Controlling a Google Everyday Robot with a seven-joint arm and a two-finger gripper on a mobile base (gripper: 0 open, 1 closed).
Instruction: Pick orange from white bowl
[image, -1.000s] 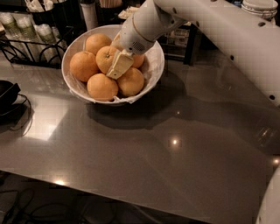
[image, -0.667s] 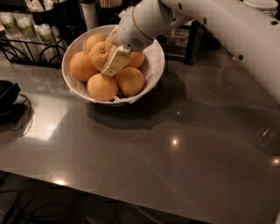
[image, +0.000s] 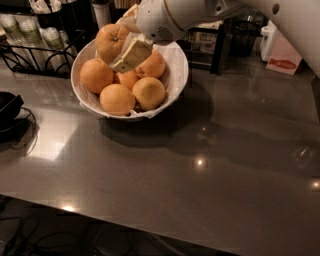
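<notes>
While five other oranges (image: 117, 98) are lying in the white bowl (image: 176, 82), the gripper (image: 122, 52) is clamping the orange (image: 110, 39) just above its rear rim.

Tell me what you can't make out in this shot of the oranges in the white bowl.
All in the camera view.
1. Whether the gripper holds the orange: contact hidden by the arm.
2. White bowl: far rim covered by the arm.
3. Black object: cut off by the left edge.
4. Cups in the wire rack: dim.
5. White package: red print too small to read.
</notes>
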